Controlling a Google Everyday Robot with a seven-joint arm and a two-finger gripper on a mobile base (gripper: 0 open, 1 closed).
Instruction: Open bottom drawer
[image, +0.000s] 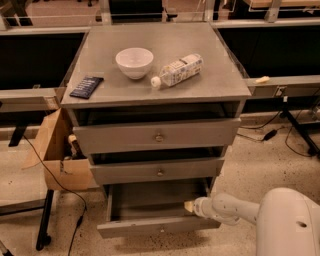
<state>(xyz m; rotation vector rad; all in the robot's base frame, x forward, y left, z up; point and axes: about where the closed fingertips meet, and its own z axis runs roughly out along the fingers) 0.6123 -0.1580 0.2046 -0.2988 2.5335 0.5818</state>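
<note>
The bottom drawer (159, 227) is the lowest of three grey drawers in the cabinet. It stands pulled out, its shallow grey box open to view and its small knob at the centre of the front. My gripper (189, 205) is at the end of the white arm (227, 207), which reaches in from the lower right. The gripper sits just above the right part of the open drawer, behind its front panel. The top drawer (157, 136) and middle drawer (160, 171) are nearly closed.
On the cabinet top stand a white bowl (134, 61), a lying plastic bottle (177, 70) and a dark blue packet (86, 86). A cardboard box (54, 150) is against the cabinet's left side. Cables run across the floor on both sides.
</note>
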